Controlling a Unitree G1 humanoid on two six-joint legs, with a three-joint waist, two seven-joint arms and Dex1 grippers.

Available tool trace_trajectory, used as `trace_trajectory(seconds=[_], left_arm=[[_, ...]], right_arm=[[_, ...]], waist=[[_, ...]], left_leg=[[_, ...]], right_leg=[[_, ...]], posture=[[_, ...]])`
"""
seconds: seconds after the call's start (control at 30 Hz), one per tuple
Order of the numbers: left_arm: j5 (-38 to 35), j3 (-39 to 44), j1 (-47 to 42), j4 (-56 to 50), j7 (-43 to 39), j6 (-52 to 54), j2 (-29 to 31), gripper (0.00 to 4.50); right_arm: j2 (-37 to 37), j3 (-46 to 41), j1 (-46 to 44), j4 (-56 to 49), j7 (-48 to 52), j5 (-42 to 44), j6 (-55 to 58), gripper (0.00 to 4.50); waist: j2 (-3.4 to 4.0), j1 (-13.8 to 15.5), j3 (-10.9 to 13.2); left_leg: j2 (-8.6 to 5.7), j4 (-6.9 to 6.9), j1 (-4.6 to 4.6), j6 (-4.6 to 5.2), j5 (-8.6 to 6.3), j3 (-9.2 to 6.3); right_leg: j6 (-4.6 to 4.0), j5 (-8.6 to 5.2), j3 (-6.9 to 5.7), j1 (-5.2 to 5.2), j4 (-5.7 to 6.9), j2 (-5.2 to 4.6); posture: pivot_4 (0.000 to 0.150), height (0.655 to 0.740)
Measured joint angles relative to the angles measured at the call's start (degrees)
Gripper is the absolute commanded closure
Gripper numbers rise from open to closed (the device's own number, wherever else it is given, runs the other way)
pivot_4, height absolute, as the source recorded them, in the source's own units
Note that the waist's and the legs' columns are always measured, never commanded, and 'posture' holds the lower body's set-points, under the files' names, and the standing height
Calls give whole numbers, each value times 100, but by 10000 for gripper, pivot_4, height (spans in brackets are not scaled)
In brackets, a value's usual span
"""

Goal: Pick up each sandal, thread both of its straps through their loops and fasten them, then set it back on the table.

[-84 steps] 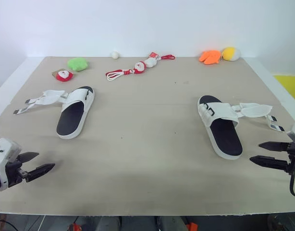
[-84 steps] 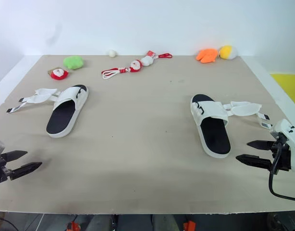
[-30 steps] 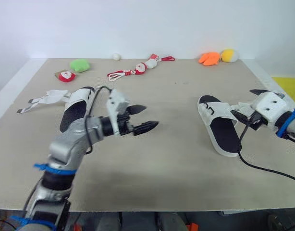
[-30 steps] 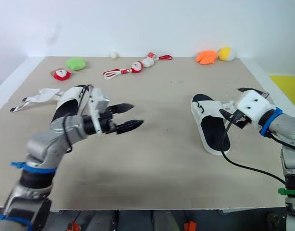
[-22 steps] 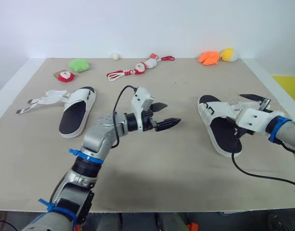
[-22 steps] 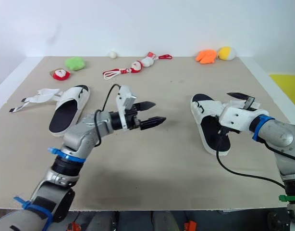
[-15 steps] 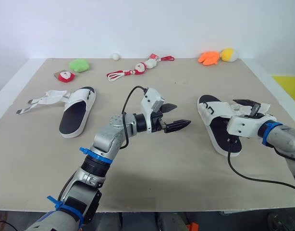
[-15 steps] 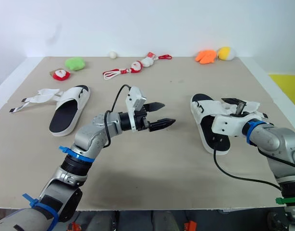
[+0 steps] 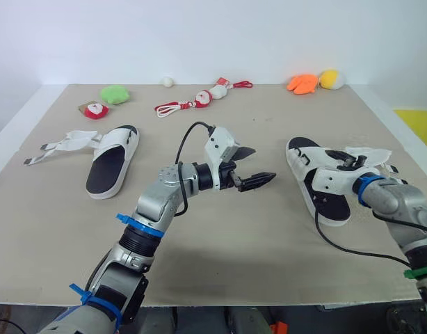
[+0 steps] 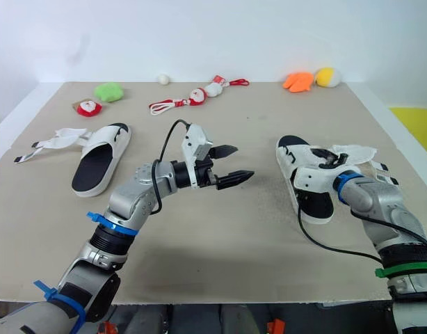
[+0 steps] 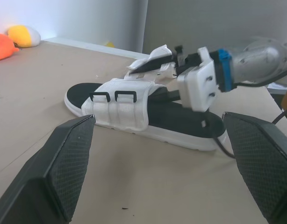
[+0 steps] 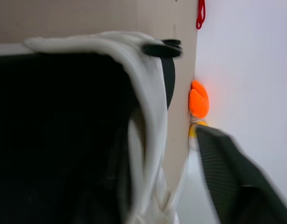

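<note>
On the tan surface (image 9: pixel 220 236) lie two white sandals with black footbeds, well apart from each other. The left gripper (image 9: pixel 263 164) hangs over the middle of the surface between them. Its fingers are spread wide and point at the right sandal (image 9: pixel 329 209) without touching it. The right gripper (image 9: pixel 351 161) is down on that sandal, at the unfastened straps (image 9: pixel 370 154) that fan out on its outer side; whether it has hold of them cannot be told. The band across this sandal carries two black loops (image 11: pixel 99 96), both empty.

The left sandal (image 9: pixel 110 167) lies flat, with its two straps (image 9: pixel 64 142) trailing loose on its outer side.

Along the far edge are six small things:
- one red-and-white plush (image 9: pixel 95 110)
- one green plush (image 9: pixel 115 93)
- one white ball (image 9: pixel 167 81)
- one red-and-white rope toy (image 9: pixel 199 97)
- one orange plush (image 9: pixel 304 83)
- one yellow plush (image 9: pixel 332 78)

No brand, label or writing can be read on anything.
</note>
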Motion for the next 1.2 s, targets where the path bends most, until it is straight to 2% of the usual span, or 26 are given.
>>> trace_trajectory(seconds=[0.07,0.2,0.37,0.5,0.67,0.87,0.9,0.97,1.13,1.2], left_arm=[[-3,3,1,-1,-5,1,7,0],[-5,20,7,-2,-8,7,52,0],[-65,209,99,-46,-25,76,360,0],[-386,674,125,-377,-215,399,938,0],[-1179,1157,498,-1380,-992,1370,2399,0],[-1964,1627,865,-2017,-1367,2152,3307,0],[-2231,1883,967,-2260,-1481,2346,3632,0],[-2400,2022,1028,-2378,-1521,2450,3755,0],[-2846,2273,1634,-2946,-1923,2669,4517,0],[-2889,2286,1739,-3020,-1974,2660,4552,0]], right_arm=[[28,107,-95,164,-113,-93,-5,44753],[64,226,-204,344,-327,-229,-61,44753],[52,306,-267,638,-811,-256,-816,44753],[12,405,-396,650,-886,-117,-1961,44753],[-8,783,-903,541,-359,451,-3830,44753],[326,1336,-999,87,304,1334,-4785,44753],[418,1598,-1092,-121,569,1628,-5040,44753],[473,1769,-1202,-154,719,1790,-5162,44753],[720,2532,-1692,-72,1292,2154,-5922,44753],[841,2689,-1801,36,1385,2143,-6179,44753]], waist=[[0,1,0],[0,-4,0],[0,-51,0],[1,-160,4],[1,-271,10],[-15,-286,21],[-17,-285,22],[-20,-262,24],[-29,-282,29],[-29,-281,29]], left_leg=[[-2,0,0,0,0,1],[-1,0,1,1,1,1],[-1,-6,2,2,1,1],[0,-20,1,3,2,1],[4,-47,5,3,2,0],[6,-46,3,3,1,-4],[9,-45,3,3,2,-5],[10,-37,4,3,2,-7],[21,-40,8,3,2,-6],[22,-40,8,4,2,-8]], right_leg=[[0,0,1,0,0,-2],[1,1,1,0,0,-1],[1,1,2,-2,0,0],[4,-2,4,-7,-1,0],[13,-13,5,-12,-1,0],[7,-15,1,-11,-1,-1],[4,-14,-2,-11,-1,0],[-3,-12,-7,-7,0,0],[-22,-10,-12,-10,2,8],[-30,-9,-15,-10,4,9]], posture=[[1500,7400],[1500,7400],[1500,7400],[1500,7400],[1500,7400],[1500,7400],[1500,7400],[1500,7400],[1500,7400],[1500,7400]])
